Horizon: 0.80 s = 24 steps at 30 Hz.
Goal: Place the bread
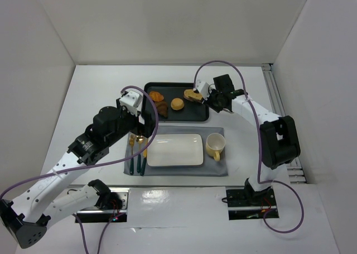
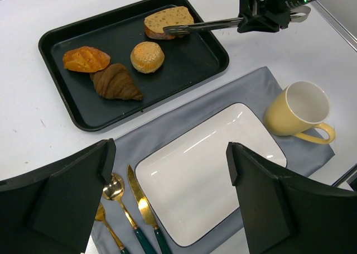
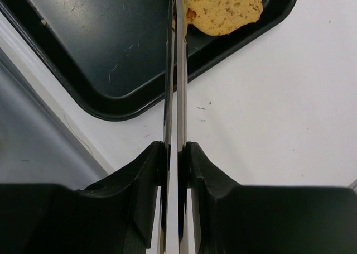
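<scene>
Two tongs blades (image 3: 174, 70) are squeezed nearly together in my right gripper (image 3: 175, 153), tips touching the bread (image 3: 223, 8). It lies mostly to their right, in the far right corner of the tray (image 3: 83, 42). My left gripper (image 2: 170, 159) hangs with fingers spread wide over the plate (image 2: 245, 131).

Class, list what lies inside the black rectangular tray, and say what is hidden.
Four items: flat tan bread slice, round pale bun, dark brown croissant, orange glazed pastry. The metal tongs reach the slice, covering part of its edge.
</scene>
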Motion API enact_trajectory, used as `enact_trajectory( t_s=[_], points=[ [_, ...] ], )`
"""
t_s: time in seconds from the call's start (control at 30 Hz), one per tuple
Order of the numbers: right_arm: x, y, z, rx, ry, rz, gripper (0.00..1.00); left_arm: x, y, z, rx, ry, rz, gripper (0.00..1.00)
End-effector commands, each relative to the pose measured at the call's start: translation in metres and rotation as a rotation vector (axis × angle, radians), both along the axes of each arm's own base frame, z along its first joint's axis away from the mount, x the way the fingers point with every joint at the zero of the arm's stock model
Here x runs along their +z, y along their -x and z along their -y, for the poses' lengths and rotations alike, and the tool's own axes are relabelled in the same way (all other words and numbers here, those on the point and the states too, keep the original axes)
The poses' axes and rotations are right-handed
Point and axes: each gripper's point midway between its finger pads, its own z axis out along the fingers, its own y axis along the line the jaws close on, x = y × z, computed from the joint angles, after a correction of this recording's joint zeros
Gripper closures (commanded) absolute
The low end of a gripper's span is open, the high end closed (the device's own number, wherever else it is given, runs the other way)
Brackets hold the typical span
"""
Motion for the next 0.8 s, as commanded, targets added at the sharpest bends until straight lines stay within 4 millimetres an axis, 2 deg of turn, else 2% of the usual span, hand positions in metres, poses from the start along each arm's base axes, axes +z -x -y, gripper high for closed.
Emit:
enact_trajectory(
  t_s=[0.0, 0.13, 0.43, 0.77],
  points=[
    [0.009, -0.004, -0.002, 0.008, 0.006, 0.045, 0.78, 0.007, -0.003, 0.001, 0.001, 0.012, 0.031, 0.0],
    [0.013, -0.003, -0.002, 0.008, 0.003, 0.054, 0.81, 0.007, -0.003, 0.001, 0.001, 0.012, 0.031, 0.0],
    [0.045, 0.004, -0.008, 0.032, -0.031, 0.098, 0.9, 0.007, -0.004, 0.0, -0.002, 0.005, 0.035, 0.0],
    [0.064, 0.015, -0.009, 0.032, -0.063, 0.109, 0.97, 0.007, -0.004, -0.001, 0.007, 0.003, 0.037, 0.0]
  ],
)
